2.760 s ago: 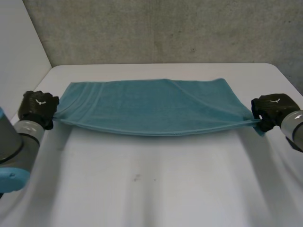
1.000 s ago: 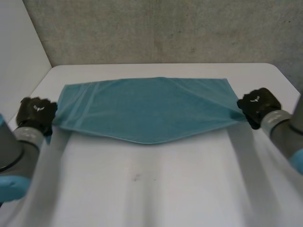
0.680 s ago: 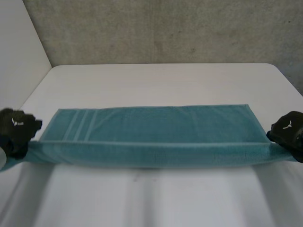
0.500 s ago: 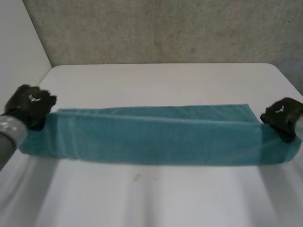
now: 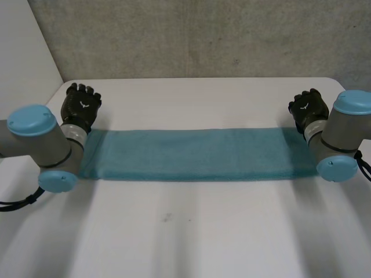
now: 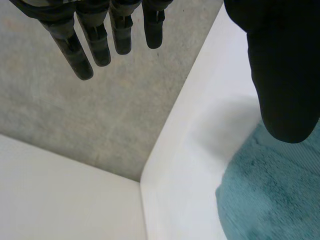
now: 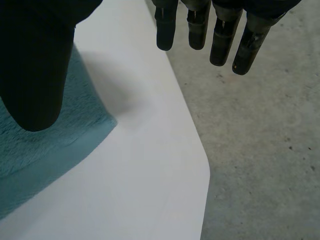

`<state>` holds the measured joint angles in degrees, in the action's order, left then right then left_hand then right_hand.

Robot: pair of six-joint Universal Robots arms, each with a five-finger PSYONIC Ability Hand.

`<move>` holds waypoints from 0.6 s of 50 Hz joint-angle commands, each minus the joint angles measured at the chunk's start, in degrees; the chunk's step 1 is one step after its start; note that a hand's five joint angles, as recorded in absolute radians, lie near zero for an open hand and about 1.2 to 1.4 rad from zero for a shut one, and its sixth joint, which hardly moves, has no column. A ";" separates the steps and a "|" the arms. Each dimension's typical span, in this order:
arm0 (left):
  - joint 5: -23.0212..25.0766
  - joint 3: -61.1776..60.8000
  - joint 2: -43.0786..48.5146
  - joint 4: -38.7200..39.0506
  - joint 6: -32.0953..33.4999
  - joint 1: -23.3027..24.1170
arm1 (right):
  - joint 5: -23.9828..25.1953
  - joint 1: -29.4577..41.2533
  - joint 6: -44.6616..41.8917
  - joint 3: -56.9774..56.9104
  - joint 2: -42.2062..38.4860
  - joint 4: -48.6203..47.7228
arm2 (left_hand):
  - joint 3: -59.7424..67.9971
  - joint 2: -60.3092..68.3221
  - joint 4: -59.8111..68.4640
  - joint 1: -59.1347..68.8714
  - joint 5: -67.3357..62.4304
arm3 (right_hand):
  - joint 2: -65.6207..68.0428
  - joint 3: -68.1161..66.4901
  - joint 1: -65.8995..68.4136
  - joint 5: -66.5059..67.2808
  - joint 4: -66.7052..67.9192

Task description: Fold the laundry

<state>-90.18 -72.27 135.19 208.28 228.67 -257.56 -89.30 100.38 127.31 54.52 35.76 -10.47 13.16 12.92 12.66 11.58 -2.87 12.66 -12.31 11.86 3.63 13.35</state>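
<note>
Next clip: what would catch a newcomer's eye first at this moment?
A teal towel lies folded into a long narrow strip across the middle of the white table. The left hand and the right hand are at its two ends, by the far corners, both open with straight fingers and holding nothing.

The white tabletop (image 5: 191, 243) has rounded far corners; a small dark mark (image 5: 167, 218) sits on its bare near half, a little left of centre. A teal towel (image 5: 197, 153) lies flat on it, folded into a long narrow band running left to right across the middle; its long edges are roughly straight and parallel to the far edge; bare tabletop shows both near and far of it, and its ends stop short of the left and right edges.
</note>
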 commanded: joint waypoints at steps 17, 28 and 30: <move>-0.34 -27.48 -23.74 2.57 -9.63 2.85 | 15.20 -12.92 27.20 29.32 28.40 7.91 | -1.26 -1.03 -0.77 0.31 0.98 | -1.41 1.05 -0.61 -2.37 -2.09; -0.17 -31.88 -28.49 2.57 -27.83 2.94 | 21.27 -17.50 26.50 33.20 26.21 11.18 | -0.42 -0.19 0.07 1.15 0.14 | 14.24 -14.59 15.04 13.27 13.55; -0.26 -32.05 -28.49 2.57 -28.27 2.94 | 21.45 -17.59 26.50 33.20 25.50 10.56 | -0.42 -0.19 0.08 1.16 0.14 | 15.42 -15.78 16.22 14.46 14.73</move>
<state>-90.36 -103.28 107.56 210.81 207.61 -254.62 -69.34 83.72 154.14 87.41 63.94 2.10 12.71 12.03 12.17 11.58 -2.68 19.26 -19.67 16.89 9.48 19.84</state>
